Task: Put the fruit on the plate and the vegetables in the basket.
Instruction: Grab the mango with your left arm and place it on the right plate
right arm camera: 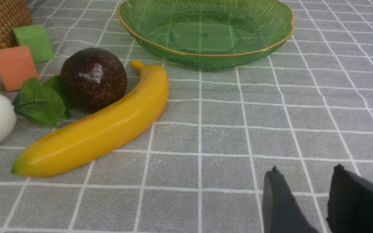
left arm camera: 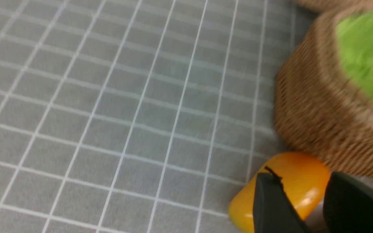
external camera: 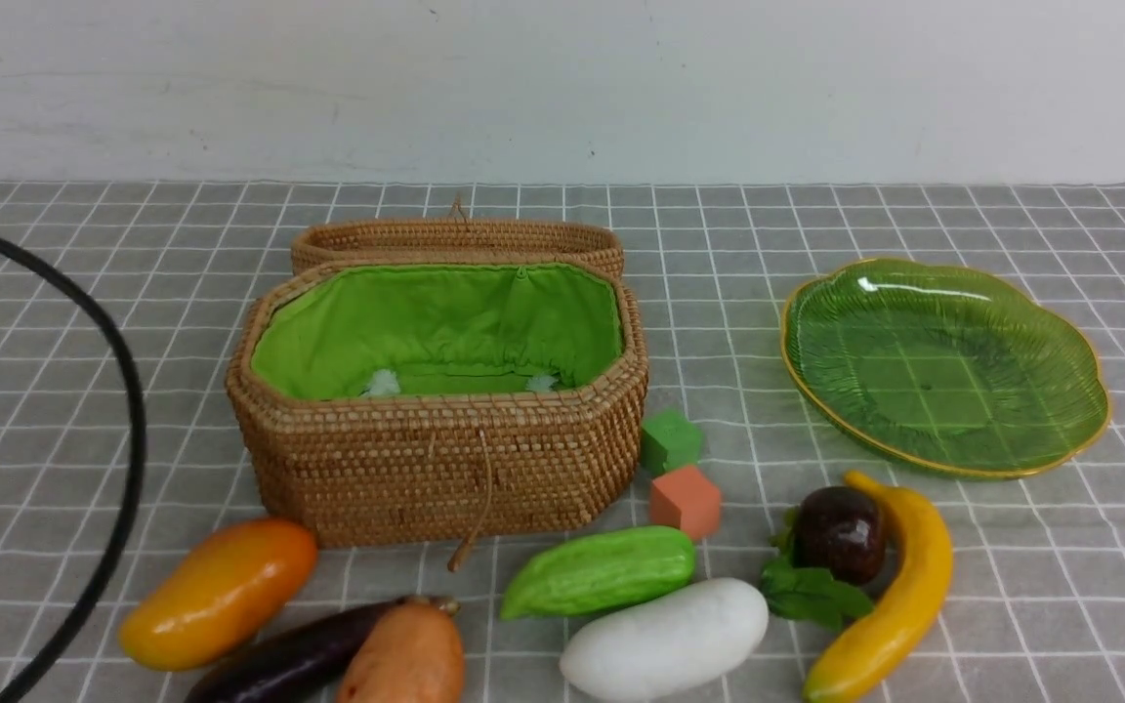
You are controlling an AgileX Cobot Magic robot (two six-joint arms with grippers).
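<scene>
Here our left gripper [left arm camera: 303, 181] hangs parted high up, off to the left of the mango [left arm camera: 290, 168] beside the basket [left arm camera: 312, 106]; our right gripper [right arm camera: 306, 171], parted and empty, hovers some way from the banana [right arm camera: 102, 129].

Lab-type test bench: grey grid cloth [external camera: 1012, 605], bare white wall [external camera: 562, 88] behind, black cable [external camera: 139, 420] at left; glossy model banana [external camera: 899, 596], green cube [external camera: 670, 439] & orange cube [external camera: 685, 501].

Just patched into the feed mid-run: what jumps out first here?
The woven basket with its vivid green lining stands open mid-table, lid tipped back behind it. Right of it sits the glassy green plate, nothing on it. Along the near edge runs a line of produce, from the mango at left to the banana at right.
</scene>
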